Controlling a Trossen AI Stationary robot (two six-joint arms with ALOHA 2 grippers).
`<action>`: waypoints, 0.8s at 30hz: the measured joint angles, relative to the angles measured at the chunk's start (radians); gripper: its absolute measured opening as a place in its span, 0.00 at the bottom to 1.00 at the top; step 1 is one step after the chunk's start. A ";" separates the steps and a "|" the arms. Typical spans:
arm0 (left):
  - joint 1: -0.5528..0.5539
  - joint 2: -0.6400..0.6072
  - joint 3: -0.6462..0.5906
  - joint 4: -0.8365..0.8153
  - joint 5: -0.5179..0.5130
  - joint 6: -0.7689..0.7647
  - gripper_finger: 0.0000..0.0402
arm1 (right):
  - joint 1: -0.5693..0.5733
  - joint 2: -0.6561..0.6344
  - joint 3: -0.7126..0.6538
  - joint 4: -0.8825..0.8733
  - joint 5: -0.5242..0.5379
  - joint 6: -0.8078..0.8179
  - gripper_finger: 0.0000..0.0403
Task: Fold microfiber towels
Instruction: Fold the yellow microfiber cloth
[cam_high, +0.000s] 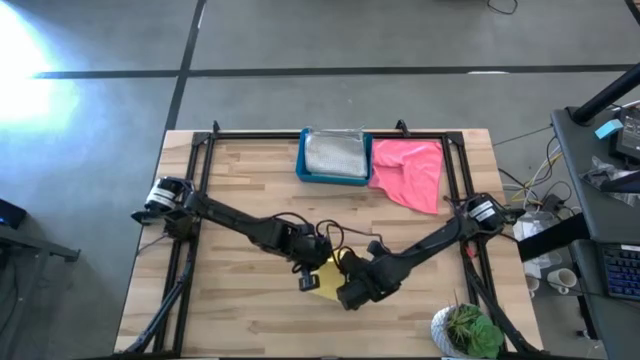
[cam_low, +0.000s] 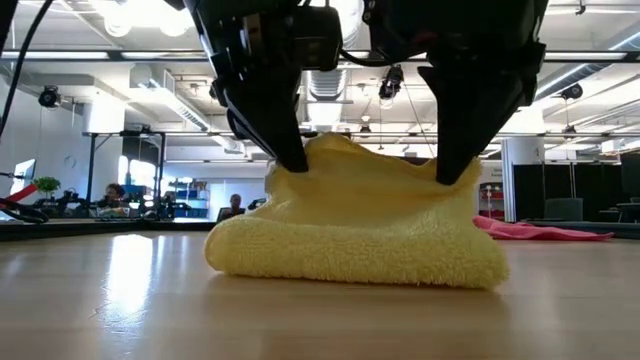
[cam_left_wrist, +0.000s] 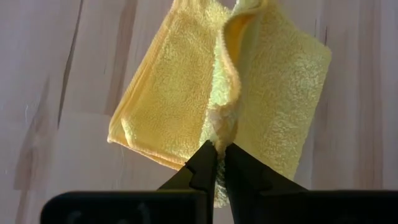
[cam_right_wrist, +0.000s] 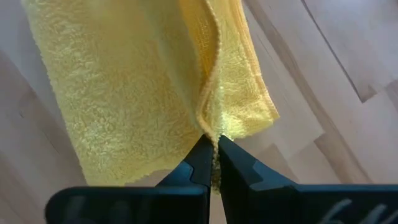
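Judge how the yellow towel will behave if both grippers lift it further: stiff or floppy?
Likely floppy: the yellow towel peaks at the left gripper and right gripper and sags between. Probably light, as thin pinches raise it. Its looped pile suggests little slipping.

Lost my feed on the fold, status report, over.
Left gripper and right gripper both shut on the yellow towel, pinching its upper edge. Towel folded over, bottom resting on the table. Nothing in the way.

yellow towel (cam_high: 328, 277) mostly under arms, plant (cam_high: 468, 332) cropped
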 joint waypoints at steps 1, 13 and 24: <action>0.000 0.000 0.000 0.000 -0.003 0.000 0.03 | 0.000 0.000 0.000 0.001 0.000 -0.004 0.02; 0.001 0.000 0.000 0.000 -0.031 0.002 0.15 | -0.009 0.000 0.000 -0.004 0.001 -0.016 0.12; 0.026 -0.033 0.037 -0.140 -0.028 0.002 0.33 | -0.036 -0.035 0.001 -0.088 0.105 -0.017 0.33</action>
